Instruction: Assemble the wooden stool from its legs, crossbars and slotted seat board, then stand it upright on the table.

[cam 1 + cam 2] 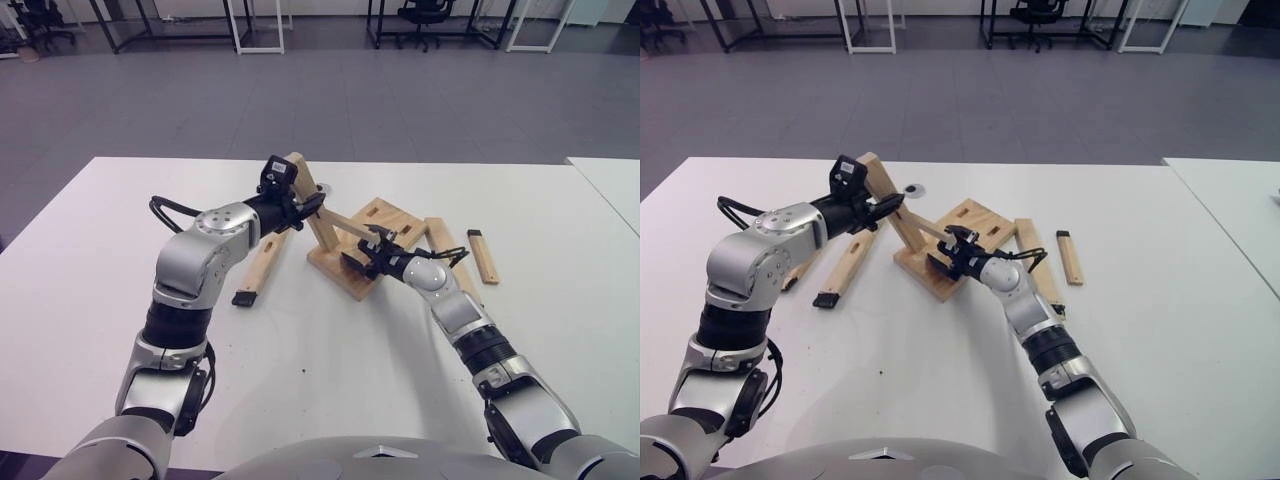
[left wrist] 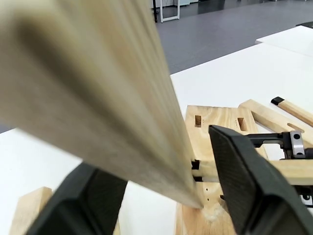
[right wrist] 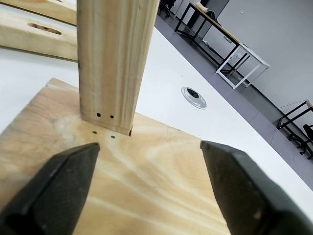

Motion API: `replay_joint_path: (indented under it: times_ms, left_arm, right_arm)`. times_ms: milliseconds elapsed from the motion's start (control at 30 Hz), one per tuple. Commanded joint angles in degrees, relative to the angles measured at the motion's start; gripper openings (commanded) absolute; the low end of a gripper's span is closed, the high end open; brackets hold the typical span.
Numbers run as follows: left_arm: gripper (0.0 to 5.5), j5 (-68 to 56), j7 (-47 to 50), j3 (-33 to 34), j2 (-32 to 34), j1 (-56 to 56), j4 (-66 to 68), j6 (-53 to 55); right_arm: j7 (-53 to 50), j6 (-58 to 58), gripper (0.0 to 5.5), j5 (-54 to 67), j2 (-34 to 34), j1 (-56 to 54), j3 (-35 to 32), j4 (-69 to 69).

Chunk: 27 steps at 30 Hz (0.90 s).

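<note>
My left gripper [image 1: 303, 208] is opening around a wooden leg [image 1: 312, 205]. The leg stands tilted, its lower end resting on the slotted seat board [image 1: 385, 213], which lies flat mid-table. A thin crossbar [image 1: 355, 227] sticks out sideways from that leg toward my right arm. My right gripper [image 1: 366, 258] hovers open at the board's near corner. In the right wrist view its fingers [image 3: 58, 181] stand wide apart over the board [image 3: 146, 191], short of the leg's foot [image 3: 115, 58]. The left wrist view shows the leg [image 2: 98, 88] between the fingers [image 2: 244, 181].
A second leg [image 1: 262, 262] with a black foot cap lies left of the board. Another leg [image 1: 447, 255] and a short crossbar [image 1: 483, 255] lie to its right. A round cable grommet [image 3: 194, 97] sits in the table behind. The near half of the table is bare.
</note>
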Motion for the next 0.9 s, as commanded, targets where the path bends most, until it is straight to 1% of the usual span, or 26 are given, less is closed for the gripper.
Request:
replay_joint_path:
  times_ms: [33,167,267,333,400,467,533,600,667,700,733,800,900]
  left_arm:
    - [3.42,-1.56,0.07,2.09,-0.97,-1.22,-3.42,1.7]
    - [4.26,-3.32,-0.19,4.32,-0.17,-0.75,-8.71,3.0]
    - [4.78,-5.63,0.09,8.21,1.1,2.07,-14.19,6.24]
    - [5.05,-9.24,-0.85,12.03,1.9,5.02,-17.92,9.75]
    - [5.05,-15.27,-3.71,16.76,2.92,9.01,-20.87,13.5]
    - [5.05,-19.24,-7.71,18.6,6.62,13.68,-23.55,15.38]
    - [5.05,-19.2,-10.46,17.77,11.13,18.19,-24.1,14.97]
    - [5.05,-13.61,-11.17,13.53,16.08,22.12,-21.43,10.73]
    - [5.05,-6.02,-11.15,8.07,19.89,24.6,-16.33,3.68]
    - [5.05,-2.12,-10.48,5.33,20.39,24.77,-12.68,-0.21]
    - [5.05,1.19,-9.0,3.0,19.78,24.51,-9.29,-2.97]
    - [5.05,5.19,-6.04,-0.05,15.59,22.75,-1.21,-6.76]
    - [5.05,8.83,-4.44,-1.55,12.45,21.99,8.74,-11.58]
  right_arm:
    - [3.21,4.09,3.88,-2.4,-1.86,9.29,3.97,6.16]
    - [1.32,1.56,3.88,-3.27,-3.04,8.86,3.36,5.51]
    - [1.99,-2.45,3.88,-3.24,-5.56,9.71,2.93,2.68]
    - [3.38,-5.38,3.88,-1.9,-7.26,10.88,2.15,-0.22]
    - [4.94,-7.95,3.88,-0.1,-8.69,12.29,1.43,-2.71]
    - [7.77,-9.78,3.88,1.29,-10.73,14.08,1.77,-4.59]
    - [12.91,-10.99,3.88,2.57,-13.83,16.45,3.06,-6.42]
    - [17.47,-13.56,3.88,3.54,-17.25,18.43,4.06,-7.52]
    - [18.37,-16.94,3.88,4.62,-19.01,18.8,3.13,-7.3]
    - [17.43,-18.76,3.88,5.02,-19.15,18.37,2.08,-6.75]
    - [15.98,-20.76,3.88,5.02,-18.86,16.85,1.13,-5.41]
    - [11.63,-25.58,3.88,4.0,-18.23,14.37,-1.09,-3.4]
    - [7.51,-31.34,3.88,2.11,-18.6,12.55,-2.89,-0.51]
